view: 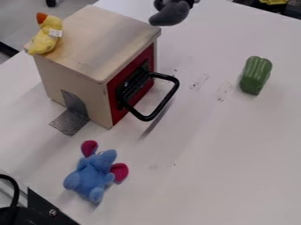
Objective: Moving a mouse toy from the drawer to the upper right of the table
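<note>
Can make out a gray plush toy (169, 14), apparently the mouse, at the top edge of the frame, right of center, partly cut off by that edge, with dark parts beside its upper end. Cannot tell the state of the pincer, wide or narrow, nor whether holding the plush.

See below and to the left of it a pale wooden box (73, 77), set on the white table (217, 167) in the upper left of the frame. Note its red front (115, 112), facing right, with a black handle (147, 117) jutting out above the tabletop. Find a yellow duck toy (45, 37) with an orange beak on the box's top, by the left edge, and a gray metal strip (69, 124) sloping out at the base of the left side.

Spot a green pepper toy (255, 75) upright in the right of the frame, well apart from the box, and a blue plush toy (93, 176) with magenta ears in the lower left. Notice black hardware (44, 210) and a cable (13, 189) in the bottom left corner.
</note>
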Tool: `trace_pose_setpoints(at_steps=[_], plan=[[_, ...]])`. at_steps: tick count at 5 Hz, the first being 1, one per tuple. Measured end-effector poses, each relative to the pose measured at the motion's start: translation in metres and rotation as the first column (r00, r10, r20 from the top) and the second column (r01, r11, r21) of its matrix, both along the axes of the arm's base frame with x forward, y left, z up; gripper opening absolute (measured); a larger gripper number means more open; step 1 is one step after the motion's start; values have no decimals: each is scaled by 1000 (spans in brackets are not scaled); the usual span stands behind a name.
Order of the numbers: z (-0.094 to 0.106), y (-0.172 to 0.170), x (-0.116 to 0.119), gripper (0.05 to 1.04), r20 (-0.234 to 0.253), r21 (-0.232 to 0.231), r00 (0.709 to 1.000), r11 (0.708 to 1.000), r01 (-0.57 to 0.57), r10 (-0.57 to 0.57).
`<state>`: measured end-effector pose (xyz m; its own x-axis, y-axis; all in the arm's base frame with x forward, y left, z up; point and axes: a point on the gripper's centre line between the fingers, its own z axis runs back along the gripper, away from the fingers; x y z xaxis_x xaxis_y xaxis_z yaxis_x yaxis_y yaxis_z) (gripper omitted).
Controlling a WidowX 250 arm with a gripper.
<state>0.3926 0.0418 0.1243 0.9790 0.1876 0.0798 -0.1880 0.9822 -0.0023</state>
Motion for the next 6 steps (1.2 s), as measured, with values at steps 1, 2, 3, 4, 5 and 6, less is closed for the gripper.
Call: trace_pose_setpoints(at_steps=[1,2,3,4,5,6], plan=[[-16,-8,25,478,4,22,999,999,38,-38],[-35,-12,47,478,-9,29,999,998,52,-52],[-51,-22,68,478,-4,39,997,996,79,-79],[-62,-29,80,478,-3,22,995,995,100,-100],[-69,-30,85,552,-2,18,995,995,103,-103],[-69,-33,88,861,-1,8,995,995,100,-100]])
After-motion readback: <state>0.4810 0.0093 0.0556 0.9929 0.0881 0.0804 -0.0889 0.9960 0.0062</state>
